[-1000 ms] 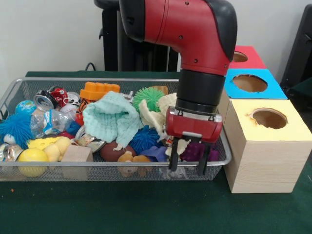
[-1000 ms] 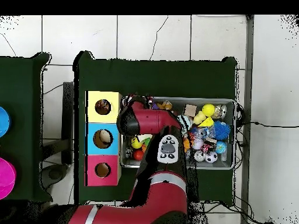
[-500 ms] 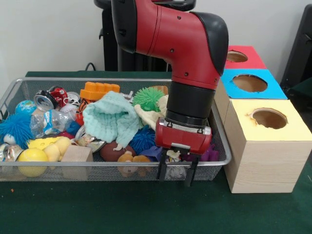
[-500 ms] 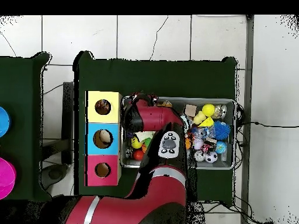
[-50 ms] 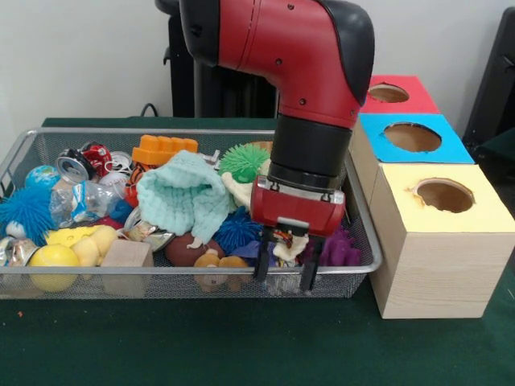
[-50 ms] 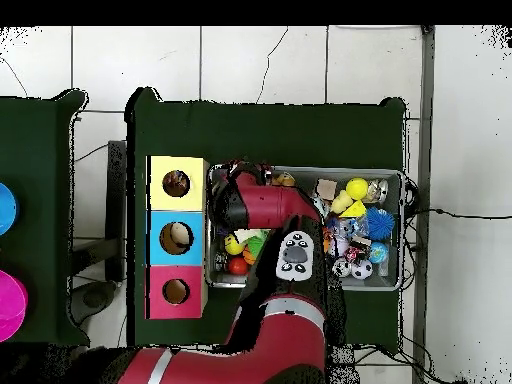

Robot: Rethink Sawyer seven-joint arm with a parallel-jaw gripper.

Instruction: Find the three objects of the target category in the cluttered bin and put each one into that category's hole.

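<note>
My gripper (image 5: 286, 273) hangs open at the near right corner of the wire bin (image 5: 96, 272), with its fingertips down at the front rim. A small cream thing (image 5: 283, 246) shows between the fingers, and I cannot tell if they touch it. A purple spiky toy (image 5: 338, 251) lies just right of the gripper, and a blue spiky ball (image 5: 237, 229) just left. A mint cloth (image 5: 185, 193), a green spiky ball (image 5: 243, 161) and a cream cloth (image 5: 241, 193) lie behind. In the overhead view the arm (image 6: 262, 205) hides the gripper.
Right of the bin stand three boxes with holes: yellow (image 5: 483, 219), blue (image 5: 452, 149), red (image 5: 415, 98). The left half holds a yellow ball (image 5: 52, 261), a wooden block (image 5: 127, 256), an orange brick (image 5: 163, 149) and a crushed can (image 5: 76, 163).
The gripper has slid left along the bin's front edge. It dipped below the rim half a second ago and now sits slightly higher. Finger spacing is unchanged.
</note>
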